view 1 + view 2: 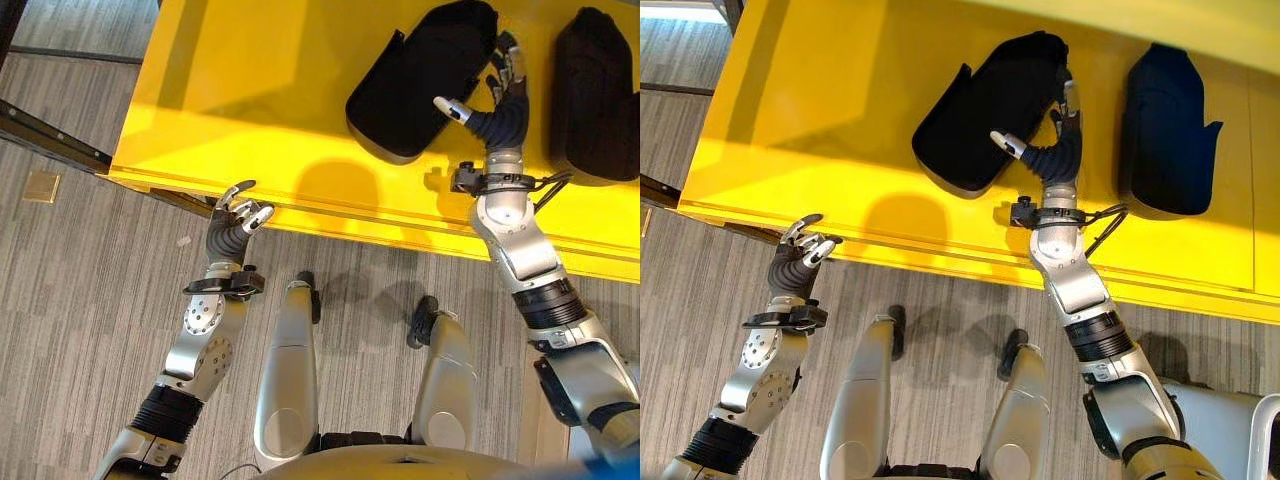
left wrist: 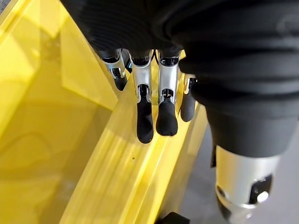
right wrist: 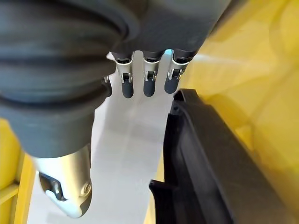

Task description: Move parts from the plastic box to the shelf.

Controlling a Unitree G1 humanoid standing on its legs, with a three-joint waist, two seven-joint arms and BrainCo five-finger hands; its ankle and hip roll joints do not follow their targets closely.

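1. Two black parts lie on the yellow shelf. One part (image 1: 985,105) is just beside the right hand (image 1: 1055,140), on its thumb side. The other part (image 1: 1165,130) is on the far side of that hand, a bit apart.
2. The right hand is spread out and grasping nothing. Its fingers (image 3: 148,81) point forward next to the near part's edge.
3. The left hand (image 1: 235,215) is loose and holds nothing, at the shelf's front edge.
4. The part looks big and smooth. I think one hand could let it slip or tip.
5. I can't tell if the right fingertips touch the part. The shelf is in plain view.
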